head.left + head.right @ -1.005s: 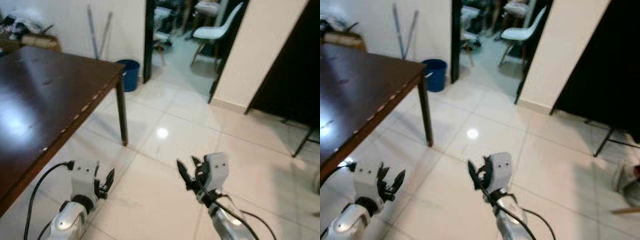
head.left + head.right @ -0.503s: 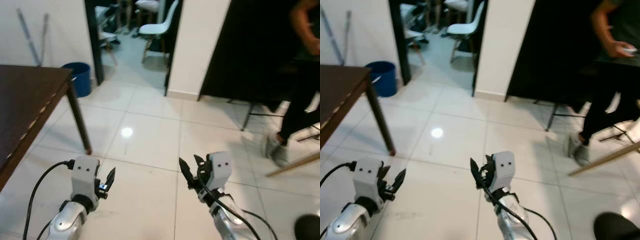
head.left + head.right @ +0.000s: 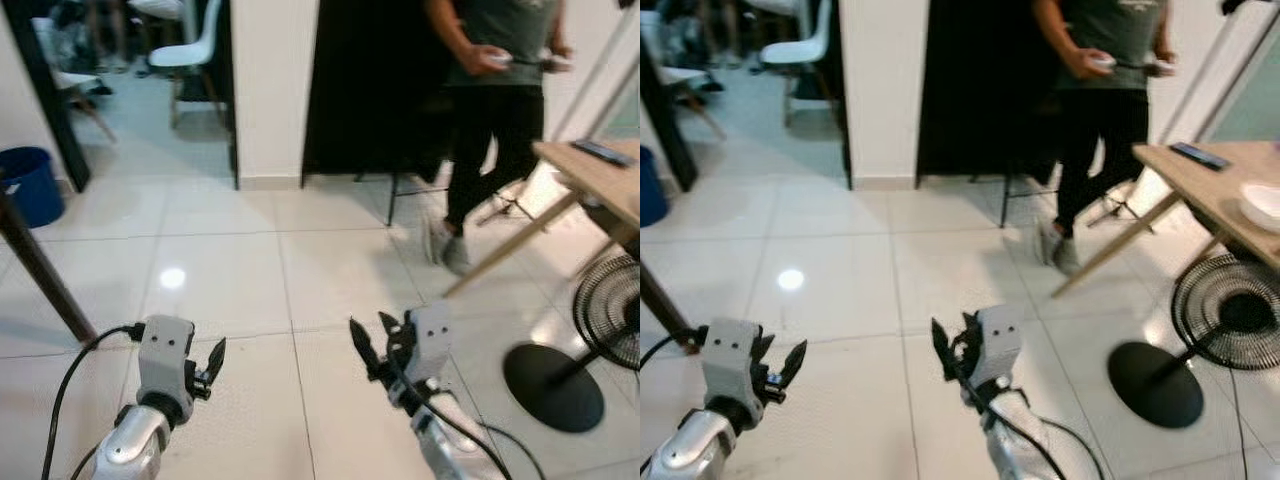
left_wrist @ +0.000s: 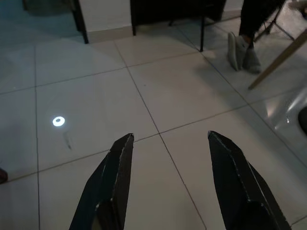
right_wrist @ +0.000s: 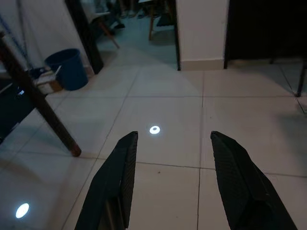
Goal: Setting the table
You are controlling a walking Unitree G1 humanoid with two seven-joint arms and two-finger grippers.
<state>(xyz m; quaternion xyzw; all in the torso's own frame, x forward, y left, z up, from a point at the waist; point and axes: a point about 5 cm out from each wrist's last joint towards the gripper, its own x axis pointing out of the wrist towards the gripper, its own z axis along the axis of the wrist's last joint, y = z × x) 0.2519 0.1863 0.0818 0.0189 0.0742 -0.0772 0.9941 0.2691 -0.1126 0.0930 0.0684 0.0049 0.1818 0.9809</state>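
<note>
A light wooden table (image 3: 1200, 190) stands at the right edge, with a white dish (image 3: 1265, 205) and a dark flat device (image 3: 1200, 153) on it. My left gripper (image 3: 780, 355) hangs low over the white tiled floor, open, with nothing between its fingers (image 4: 115, 177). To its right, at the same height, my right gripper (image 3: 370, 335) is also open and holds nothing. In the right wrist view its fingers (image 5: 117, 177) frame bare tiles. Of the dark table, one leg (image 3: 40, 280) shows at the far left.
A person (image 3: 500, 100) in dark trousers stands beside the wooden table, holding small things in both hands. A black floor fan (image 3: 610, 320) with a round base (image 3: 553, 373) stands at the right. Behind on the left are a blue bucket (image 5: 69, 67), a doorway and a white chair (image 3: 185, 50).
The whole view has swung to the right: the dark table has slid off to the left, and the person, wooden table and fan have come in. Both grippers keep their open pose.
</note>
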